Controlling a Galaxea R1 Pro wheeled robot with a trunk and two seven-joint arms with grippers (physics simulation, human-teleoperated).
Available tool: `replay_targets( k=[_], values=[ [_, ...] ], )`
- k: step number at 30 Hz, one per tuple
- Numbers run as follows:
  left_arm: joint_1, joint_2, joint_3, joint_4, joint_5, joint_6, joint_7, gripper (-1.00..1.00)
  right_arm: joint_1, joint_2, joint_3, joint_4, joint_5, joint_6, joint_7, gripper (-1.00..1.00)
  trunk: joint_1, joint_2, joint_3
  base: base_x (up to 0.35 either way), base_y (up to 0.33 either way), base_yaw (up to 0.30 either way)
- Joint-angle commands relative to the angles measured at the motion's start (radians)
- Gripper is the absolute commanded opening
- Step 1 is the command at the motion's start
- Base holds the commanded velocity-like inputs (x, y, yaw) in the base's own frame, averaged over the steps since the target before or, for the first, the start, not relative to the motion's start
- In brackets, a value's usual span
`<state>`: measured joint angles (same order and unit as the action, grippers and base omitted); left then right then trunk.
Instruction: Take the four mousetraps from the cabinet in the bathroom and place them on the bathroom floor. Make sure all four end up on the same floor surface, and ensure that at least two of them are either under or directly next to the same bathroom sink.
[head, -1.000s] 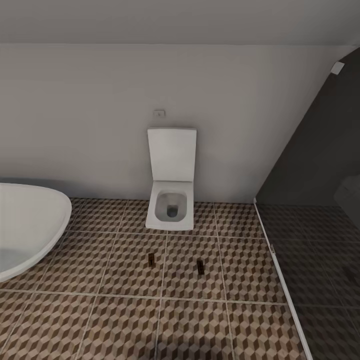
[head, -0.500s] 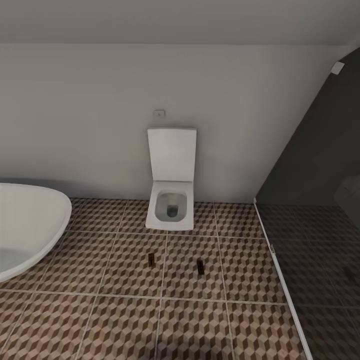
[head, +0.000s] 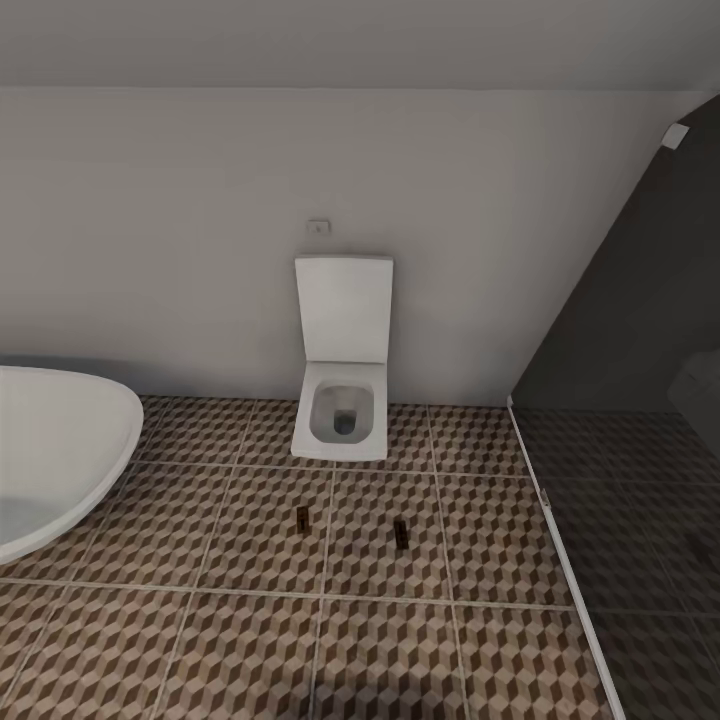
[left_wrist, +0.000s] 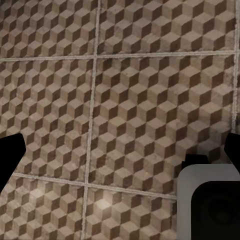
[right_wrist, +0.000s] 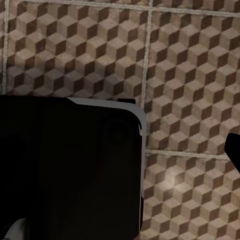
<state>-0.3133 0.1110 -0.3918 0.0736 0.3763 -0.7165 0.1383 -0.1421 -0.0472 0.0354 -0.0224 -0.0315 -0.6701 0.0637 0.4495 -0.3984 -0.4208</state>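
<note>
Mousetraps, two in number, are seen lying on the bathroom floor (head: 250, 560) at lower centre of the head view: one mousetrap (head: 301, 517) left, the other mousetrap (head: 401, 533) right, well apart, below the toilet (head: 343, 400). Nothing has shifted across the last second; the rig is judged stationary. Left jaws stand apart over bare tile; right jaws cannot be told.

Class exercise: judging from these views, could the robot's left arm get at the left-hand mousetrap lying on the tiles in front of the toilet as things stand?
Probably not yet. The left mousetrap lies in the open on the bathroom floor with nothing blocking it, but the head view shows it well ahead of the robot.
</note>
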Motion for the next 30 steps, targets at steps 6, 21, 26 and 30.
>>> replay_targets(
  k=[6, 21, 26, 30],
  values=[
    [-0.001, -0.001, -0.009, 0.003, 0.003, -0.004, 0.004, 1.0, -0.001, 0.0, 0.003, 0.001, -0.004, -0.003, 0.004, 1.0, 0.0, -0.002, -0.001, 0.0, 0.0, 0.0],
    [-0.001, -0.001, -0.009, 0.003, 0.003, -0.004, 0.004, 1.0, -0.001, 0.0, 0.003, 0.001, -0.004, -0.003, 0.004, 1.0, 0.0, -0.002, -0.001, 0.0, 0.0, 0.0],
    [-0.001, -0.001, -0.009, 0.003, 0.003, -0.004, 0.004, 1.0, -0.001, 0.0, 0.003, 0.001, -0.004, -0.003, 0.004, 1.0, 0.0, -0.002, -0.001, 0.0, 0.0, 0.0],
    [-0.001, -0.001, -0.009, 0.003, 0.003, -0.004, 0.004, 1.0, -0.001, 0.0, 0.003, 0.001, -0.004, -0.003, 0.004, 1.0, 0.0, -0.002, -0.001, 0.0, 0.0, 0.0]
  ],
)
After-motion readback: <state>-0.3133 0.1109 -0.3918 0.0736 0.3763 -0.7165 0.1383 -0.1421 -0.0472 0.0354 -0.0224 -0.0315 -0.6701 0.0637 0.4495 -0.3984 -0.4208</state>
